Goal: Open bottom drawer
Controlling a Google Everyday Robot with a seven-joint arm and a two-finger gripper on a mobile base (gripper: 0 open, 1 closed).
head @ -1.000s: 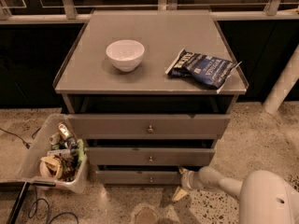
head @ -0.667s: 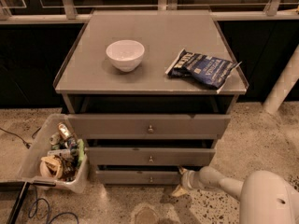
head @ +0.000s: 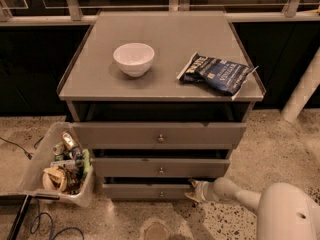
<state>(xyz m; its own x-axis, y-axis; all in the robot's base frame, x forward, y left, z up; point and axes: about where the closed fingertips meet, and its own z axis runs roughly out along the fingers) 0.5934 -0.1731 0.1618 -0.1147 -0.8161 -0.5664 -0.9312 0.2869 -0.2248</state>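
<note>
In the camera view, the bottom drawer (head: 145,191) is the lowest of three grey fronts under the desk (head: 165,81), close to the floor. Its slim front runs left to right, with a small round knob (head: 161,194) in the middle. It looks closed or nearly closed; I see nothing of its inside.

The gripper (head: 191,190) is low at the right end of this front, on the single arm that reaches in from the lower right. The two tan fingers (head: 192,183) seem to stand apart, one above the other, with nothing between them. Whether they touch the front I cannot tell.

The relation that matters, I think, is this: the knob lies to the left of the fingers, at about the same height, and the drawer must be pulled toward the camera, across its long axis. The right edge of the front is nearer to the fingers than the knob.

On the desk stand a white bowl (head: 133,59) and a dark blue snack bag (head: 217,73). The bag has white print, but I cannot read any word or brand.
</note>
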